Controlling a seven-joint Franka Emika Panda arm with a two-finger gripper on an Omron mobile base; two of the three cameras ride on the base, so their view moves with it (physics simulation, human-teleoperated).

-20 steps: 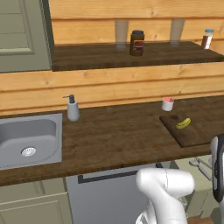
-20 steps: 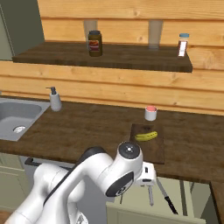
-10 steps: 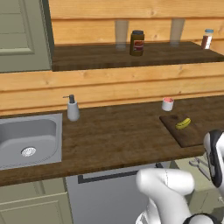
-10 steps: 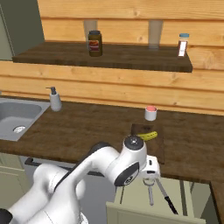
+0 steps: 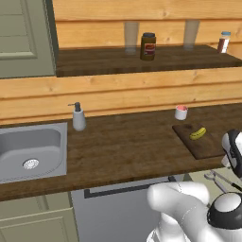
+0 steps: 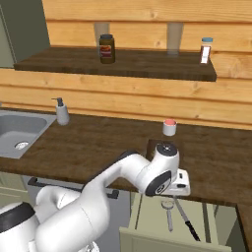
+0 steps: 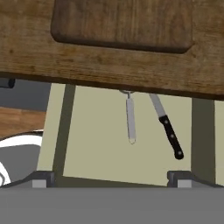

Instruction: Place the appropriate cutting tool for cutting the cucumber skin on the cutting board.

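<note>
The dark cutting board (image 5: pixel 201 145) lies on the counter's right part with the small yellow-green cucumber (image 5: pixel 197 133) on it. In the hand view the board (image 7: pixel 122 22) sits at the top, above the counter's front edge. Below that edge an open drawer (image 7: pixel 96 144) holds a silver peeler (image 7: pixel 130 118) and a black-handled knife (image 7: pixel 168 131). My gripper (image 7: pixel 111 178) is open, hangs over the drawer and holds nothing. From the right base view the gripper (image 6: pixel 179 188) sits at the counter's front edge above the peeler (image 6: pixel 169 212) and knife (image 6: pixel 187 222); my arm hides the cucumber there.
A white cup with a red top (image 5: pixel 181 112) stands just behind the board. A soap dispenser (image 5: pixel 78 118) and the sink (image 5: pixel 28 151) are to the left. A dark jar (image 5: pixel 148 46) and a small shaker (image 5: pixel 223 41) stand on the shelf above.
My hand has risen and swung a little rightwards along the counter's front edge, above the open drawer. The tools, board and cucumber have not moved.
</note>
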